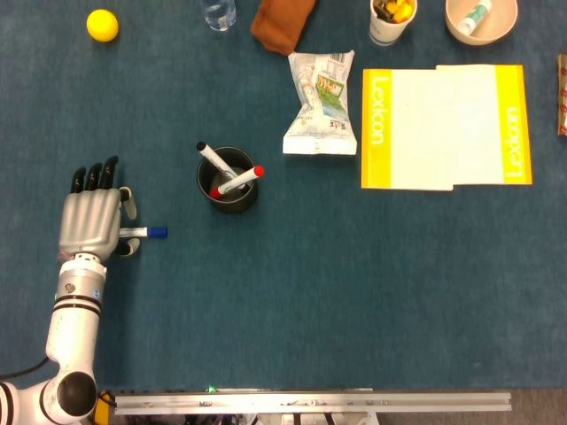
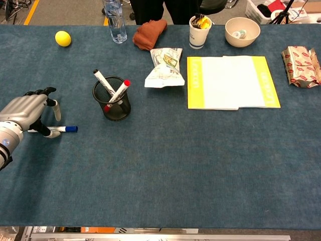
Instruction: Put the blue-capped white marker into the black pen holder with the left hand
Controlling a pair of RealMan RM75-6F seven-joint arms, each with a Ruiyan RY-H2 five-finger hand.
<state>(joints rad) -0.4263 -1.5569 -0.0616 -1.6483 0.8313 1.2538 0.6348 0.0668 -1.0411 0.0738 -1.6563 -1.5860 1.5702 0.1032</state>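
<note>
The blue-capped white marker (image 1: 146, 232) (image 2: 63, 129) lies flat on the blue table cloth, cap pointing right. My left hand (image 1: 90, 223) (image 2: 23, 110) hovers palm down over its white left end, fingers spread and slightly curved, thumb low beside the barrel. The marker still rests on the table; no pinch shows. The black mesh pen holder (image 1: 240, 203) (image 2: 115, 112) stands to the right of the marker and further back, holding a red-capped and a black-capped marker. My right hand appears in neither view.
Behind the holder lie a snack bag (image 1: 321, 104), a yellow-edged Lexicon notebook (image 1: 446, 127), a yellow ball (image 1: 102, 25), a water bottle (image 2: 114, 20), a brown cloth (image 1: 281, 24), a paper cup (image 1: 391, 19) and a bowl (image 1: 481, 18). A wrapped packet (image 2: 301, 66) sits far right.
</note>
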